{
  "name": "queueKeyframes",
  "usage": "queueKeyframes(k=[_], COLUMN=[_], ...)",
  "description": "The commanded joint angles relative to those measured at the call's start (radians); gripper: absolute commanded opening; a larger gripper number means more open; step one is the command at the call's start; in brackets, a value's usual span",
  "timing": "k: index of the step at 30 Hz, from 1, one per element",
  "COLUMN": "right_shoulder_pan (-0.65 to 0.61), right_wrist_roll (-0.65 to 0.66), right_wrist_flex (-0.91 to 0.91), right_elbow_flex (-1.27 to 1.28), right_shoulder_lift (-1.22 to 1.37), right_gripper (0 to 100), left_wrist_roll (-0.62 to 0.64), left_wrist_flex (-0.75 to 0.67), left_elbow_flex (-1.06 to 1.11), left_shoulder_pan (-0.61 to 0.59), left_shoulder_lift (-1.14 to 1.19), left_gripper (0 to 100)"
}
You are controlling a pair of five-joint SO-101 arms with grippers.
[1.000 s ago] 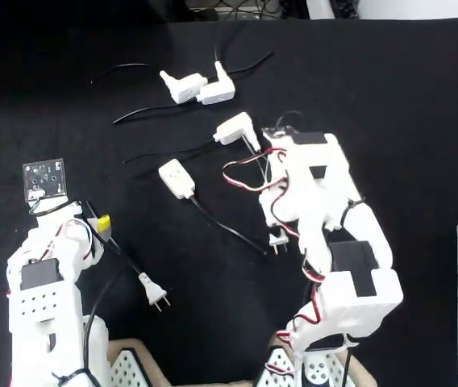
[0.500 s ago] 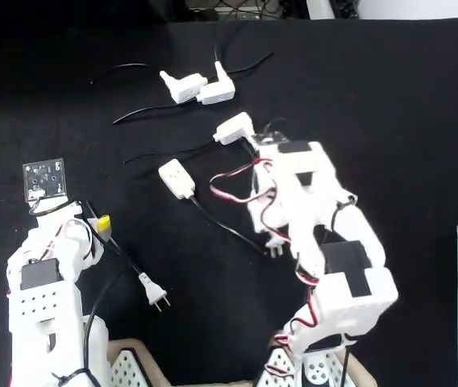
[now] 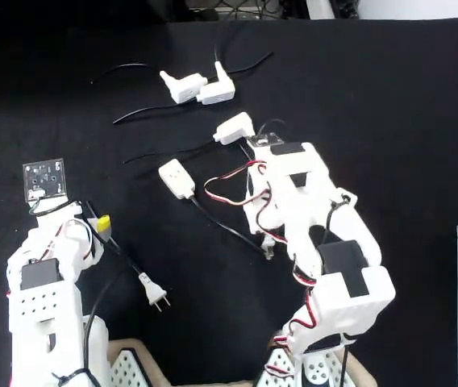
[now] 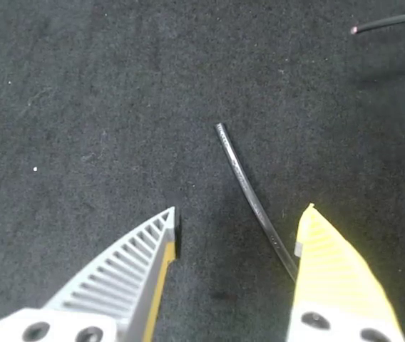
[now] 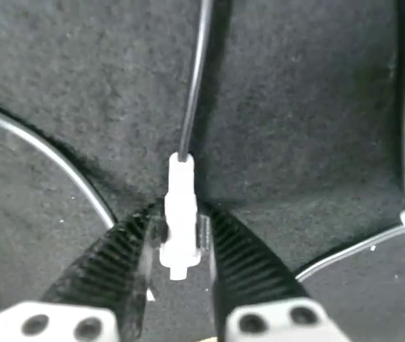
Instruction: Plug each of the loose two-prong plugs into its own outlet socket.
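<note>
Black felt-covered worktop (image 3: 406, 121) with cables scattered all over. The white right arm (image 3: 326, 242) is folded over the middle, and its end effector (image 5: 181, 217) is clamped tight on a small white two-prong plug (image 5: 180, 182). That plug's black cable (image 5: 197, 71) runs off toward the far side under the right arm. The white left arm (image 3: 43, 298) sits at the near left corner with its end effector (image 4: 241, 209) spread wide and holding nothing. A thin black cable end (image 4: 242, 178) lies on the worktop between its fingers. Two white connector blocks (image 3: 189, 87) touch at the far side, and a third white block (image 3: 235, 127) is just beside the right arm. A white two-prong plug (image 3: 157, 297) lies loose near the left arm.
</note>
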Motion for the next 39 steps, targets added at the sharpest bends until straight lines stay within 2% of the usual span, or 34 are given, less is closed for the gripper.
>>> queueKeyframes(k=[1, 10, 14, 19, 27, 33, 39], right_shoulder_pan=[-0.009, -0.021, -0.023, -0.055, -0.19, -0.296, -0.388], right_wrist_roll=[-0.006, -0.006, -0.003, -0.003, -0.005, -0.012, -0.012], right_wrist_flex=[-0.008, 0.0, 0.103, 0.224, 0.351, 0.296, 0.049], right_elbow_flex=[-0.002, -0.005, -0.074, -0.111, -0.11, -0.079, 0.174], right_shoulder_lift=[-0.015, -0.016, -0.082, -0.32, -0.743, -0.951, -1.104], right_gripper=[1.2, 1.1, 1.1, 1.1, 1.1, 1.1, 1.1], left_wrist_roll=[0.005, 0.005, 0.005, 0.006, 0.012, 0.041, 0.164], left_wrist_flex=[-0.02, -0.02, -0.02, -0.021, -0.02, -0.015, -0.014], left_elbow_flex=[-0.005, -0.005, -0.005, -0.015, -0.087, -0.16, -0.206], left_shoulder_pan=[-0.007, -0.004, -0.004, -0.002, -0.001, 0.062, 0.18], left_shoulder_lift=[-0.012, -0.012, -0.012, -0.012, -0.012, -0.012, -0.012], left_gripper=[27, 27, 27, 27, 27, 27, 27])
